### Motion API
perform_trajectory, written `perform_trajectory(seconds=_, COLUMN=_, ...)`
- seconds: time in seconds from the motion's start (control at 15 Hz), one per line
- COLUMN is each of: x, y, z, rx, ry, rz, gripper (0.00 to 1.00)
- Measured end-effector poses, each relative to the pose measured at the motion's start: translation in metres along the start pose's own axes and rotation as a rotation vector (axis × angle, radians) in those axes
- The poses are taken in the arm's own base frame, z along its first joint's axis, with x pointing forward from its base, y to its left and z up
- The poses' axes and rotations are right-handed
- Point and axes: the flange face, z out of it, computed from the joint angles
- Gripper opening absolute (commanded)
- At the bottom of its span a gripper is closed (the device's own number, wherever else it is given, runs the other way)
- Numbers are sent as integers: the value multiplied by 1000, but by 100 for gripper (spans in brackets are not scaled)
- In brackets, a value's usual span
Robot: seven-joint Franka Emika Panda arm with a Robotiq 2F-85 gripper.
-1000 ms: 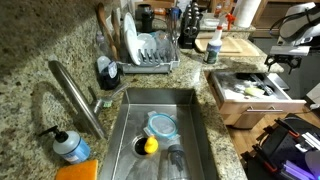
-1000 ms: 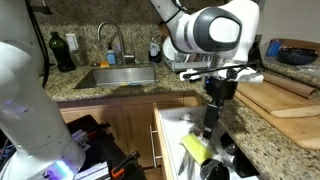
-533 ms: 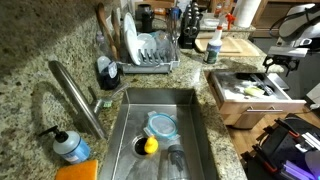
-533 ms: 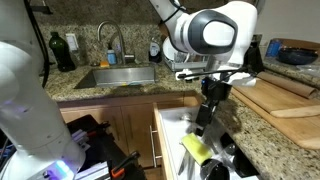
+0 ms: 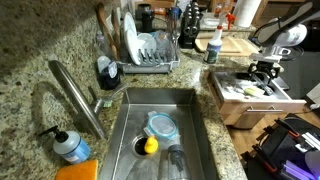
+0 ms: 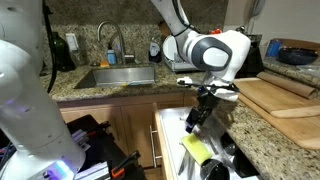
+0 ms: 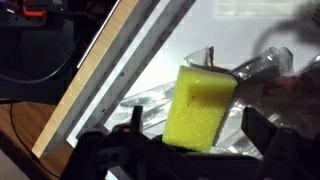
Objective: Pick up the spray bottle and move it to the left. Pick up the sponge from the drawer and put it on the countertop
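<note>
— Where is the sponge [image 6: 197, 150]?
— Nearest of all. It is yellow and lies in the open drawer [image 5: 245, 108], on a clutter of shiny, clear things I can't make out.
— And the tool [image 6: 197, 117]?
— Just above the sponge, pointing down into the drawer. As far as I can tell, it isn't touching the sponge. In the wrist view its dark fingers [image 7: 100, 150] stand wide apart, one toward each side of the sponge, gripping nothing.
— What lies past the drawer?
— The speckled stone worktop [image 6: 275, 135], with a wooden cutting board [image 6: 280, 95] on it to the right.
— The spray bottle [image 5: 213, 45]?
— Upright on the worktop past the drawer, just beside the cutting board and well apart from the tool.
— Anything farther off?
— In an exterior view, the sink [image 6: 115, 77] sits on the far left, with its faucet [image 6: 117, 40] behind it.
</note>
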Motion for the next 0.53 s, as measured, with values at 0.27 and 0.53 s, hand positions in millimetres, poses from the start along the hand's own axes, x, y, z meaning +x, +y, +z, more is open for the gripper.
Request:
perform_trajectory(seconds=0.27, x=10, y=-2, z=2, rx=8, ry=15, rz=34, gripper=100)
perform_trajectory(seconds=0.53, x=8, y=-6, z=8, rx=20, ry=15, rz=37, gripper=100)
